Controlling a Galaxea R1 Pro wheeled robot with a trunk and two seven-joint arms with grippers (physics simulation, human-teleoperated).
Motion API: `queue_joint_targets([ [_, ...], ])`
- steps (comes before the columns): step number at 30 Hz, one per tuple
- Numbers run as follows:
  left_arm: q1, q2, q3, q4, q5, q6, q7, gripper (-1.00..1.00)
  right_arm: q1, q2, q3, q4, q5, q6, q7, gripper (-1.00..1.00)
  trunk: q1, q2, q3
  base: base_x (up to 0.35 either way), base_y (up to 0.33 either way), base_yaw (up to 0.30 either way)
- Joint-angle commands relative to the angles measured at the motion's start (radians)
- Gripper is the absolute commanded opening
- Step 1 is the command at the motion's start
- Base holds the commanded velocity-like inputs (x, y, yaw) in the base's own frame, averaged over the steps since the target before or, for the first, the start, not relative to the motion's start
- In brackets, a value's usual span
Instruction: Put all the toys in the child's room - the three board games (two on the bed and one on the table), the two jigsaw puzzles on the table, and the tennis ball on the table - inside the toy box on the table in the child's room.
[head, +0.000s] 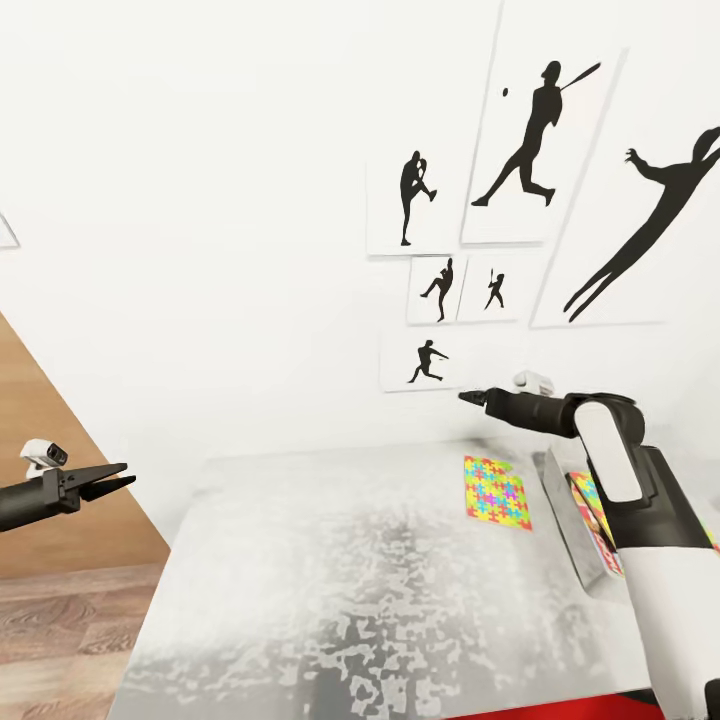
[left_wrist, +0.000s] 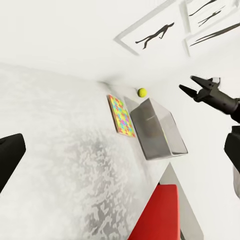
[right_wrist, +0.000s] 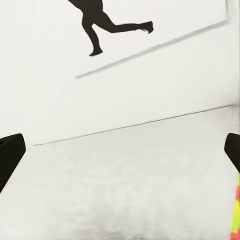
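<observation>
Scene at the table (head: 330, 560), both arms raised and empty. The right gripper (head: 470, 398) hovered above the table's far edge, pointing toward the robot's left along the wall of baseball silhouettes (head: 520, 150). Its state differed between views: from the head its fingers looked nearly together, while the left wrist view (left_wrist: 192, 86) showed them parted with nothing between; spread is the likelier reading. The left gripper (head: 118, 476) hung off the table's left side over the wooden floor (head: 60, 620), fingers slightly parted, holding nothing.

One puzzle (head: 496, 491) lay flat on the table, below and slightly toward the robot from the right gripper, well apart from the left one. Its long axis ran roughly away from the robot. Just beyond the puzzle on its right stood the box (head: 565, 520), partly hidden by the right forearm, with a colourful flat item (head: 592, 510) showing inside. The ball (left_wrist: 142, 92) sat by the box's far corner, near the wall.

The right arm was judged the nearer to the puzzle, box and ball; its next move would call for a descent and a turn of the wrist downward.
</observation>
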Motion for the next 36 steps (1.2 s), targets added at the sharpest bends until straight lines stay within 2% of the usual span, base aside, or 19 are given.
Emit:
queue_joint_targets([
  [1, -0.002, 0.001, -0.005, 0.001, 0.007, 0.010, -0.001, 1.00, -0.003, 0.000, 0.000, 0.010, -0.007, 0.004, -0.009, 1.00, 0.001, -0.002, -0.002, 0.000, 0.000, 0.000],
  [6, -0.002, 0.001, -0.004, 0.001, 0.007, 0.010, -0.001, 1.00, -0.023, 0.001, -0.001, 0.104, -0.007, 0.004, -0.056, 1.00, 0.001, -0.002, -0.002, 0.000, 0.000, 0.000],
  [9, -0.002, 0.001, -0.004, 0.001, 0.007, 0.010, -0.001, 1.00, -0.047, 0.003, 0.000, 0.161, -0.007, 0.004, -0.119, 1.00, 0.001, -0.002, -0.002, 0.000, 0.000, 0.000],
  [12, -0.002, 0.001, -0.004, 0.001, 0.007, 0.010, -0.001, 1.00, -0.088, 0.011, -0.001, 0.234, -0.009, 0.003, -0.209, 1.00, 0.001, -0.002, -0.002, 0.000, 0.000, 0.000],
  [14, -0.002, 0.001, -0.004, 0.001, 0.007, 0.010, -0.001, 1.00, -0.142, 0.038, 0.000, 0.327, -0.009, 0.004, -0.285, 1.00, 0.001, -0.002, -0.002, 0.000, 0.000, 0.000],
  [17, -0.002, 0.001, -0.004, 0.001, 0.008, 0.010, -0.001, 1.00, -0.225, 0.096, 0.002, 0.469, -0.006, 0.004, -0.397, 1.00, 0.001, -0.002, -0.002, 0.000, 0.000, 0.000],
  [20, -0.002, 0.001, -0.004, 0.001, 0.009, 0.010, -0.001, 1.00, -0.256, 0.142, 0.001, 0.513, -0.005, 0.004, -0.468, 1.00, 0.001, -0.002, -0.002, 0.000, 0.000, 0.000],
  [23, -0.002, 0.001, -0.004, 0.001, 0.009, 0.010, -0.001, 1.00, -0.266, 0.160, 0.000, 0.524, -0.010, 0.004, -0.493, 1.00, 0.001, -0.002, -0.002, 0.000, 0.000, 0.000],
  [26, -0.002, 0.001, -0.004, 0.001, 0.009, 0.010, -0.001, 1.00, -0.268, 0.167, 0.001, 0.510, -0.011, 0.004, -0.504, 1.00, 0.001, -0.002, -0.002, 0.000, 0.000, 0.000],
  [29, -0.002, 0.001, -0.004, 0.001, 0.009, 0.010, -0.001, 1.00, -0.268, 0.169, 0.002, 0.472, -0.012, 0.004, -0.509, 1.00, 0.001, -0.002, -0.002, 0.000, 0.000, 0.000],
  [36, -0.002, 0.001, -0.004, 0.001, 0.010, 0.010, -0.001, 1.00, -0.266, 0.166, 0.002, 0.450, -0.006, 0.004, -0.511, 1.00, 0.001, -0.002, -0.005, 0.000, 0.000, 0.000],
])
